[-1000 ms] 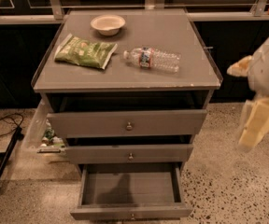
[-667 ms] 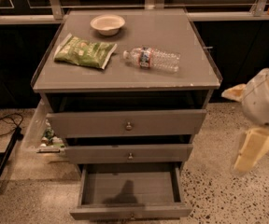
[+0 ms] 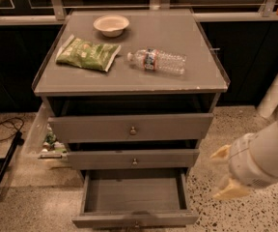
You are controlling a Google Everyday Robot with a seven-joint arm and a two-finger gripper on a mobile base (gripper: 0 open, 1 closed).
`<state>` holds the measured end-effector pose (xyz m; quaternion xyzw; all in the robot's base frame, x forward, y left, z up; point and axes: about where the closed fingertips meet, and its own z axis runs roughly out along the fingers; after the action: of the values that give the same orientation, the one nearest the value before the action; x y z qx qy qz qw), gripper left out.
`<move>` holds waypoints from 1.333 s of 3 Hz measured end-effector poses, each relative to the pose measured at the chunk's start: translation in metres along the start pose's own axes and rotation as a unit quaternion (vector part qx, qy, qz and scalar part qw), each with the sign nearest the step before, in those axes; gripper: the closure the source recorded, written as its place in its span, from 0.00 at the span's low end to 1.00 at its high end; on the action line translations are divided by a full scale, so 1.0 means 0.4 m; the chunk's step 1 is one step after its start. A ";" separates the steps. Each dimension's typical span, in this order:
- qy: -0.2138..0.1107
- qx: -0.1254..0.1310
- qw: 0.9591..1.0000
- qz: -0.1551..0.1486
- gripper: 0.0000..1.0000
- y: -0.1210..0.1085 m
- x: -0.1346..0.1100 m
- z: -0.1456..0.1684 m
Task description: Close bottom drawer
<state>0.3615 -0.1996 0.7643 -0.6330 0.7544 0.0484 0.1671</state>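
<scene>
Approach step: bottom drawer (image 3: pixel 134 197) stands open
Gripper (image 3: pixel 224 172), spread and empty, hangs beside it; next, press the front inward.

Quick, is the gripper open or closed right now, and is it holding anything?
Gripper: open, holding nothing, off to the right of the pulled-out bottom drawer, not touching it.
</scene>
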 end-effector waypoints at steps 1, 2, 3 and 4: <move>-0.032 -0.001 0.999 0.008 0.66 0.030 0.017 0.121; -0.032 0.006 0.999 0.007 0.89 0.022 0.016 0.119; -0.032 0.006 0.999 0.007 1.00 0.021 0.016 0.119; -0.047 -0.009 0.999 0.003 1.00 0.006 0.016 0.177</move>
<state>0.3716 -0.1851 0.6955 -0.6293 0.7471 0.0850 0.1965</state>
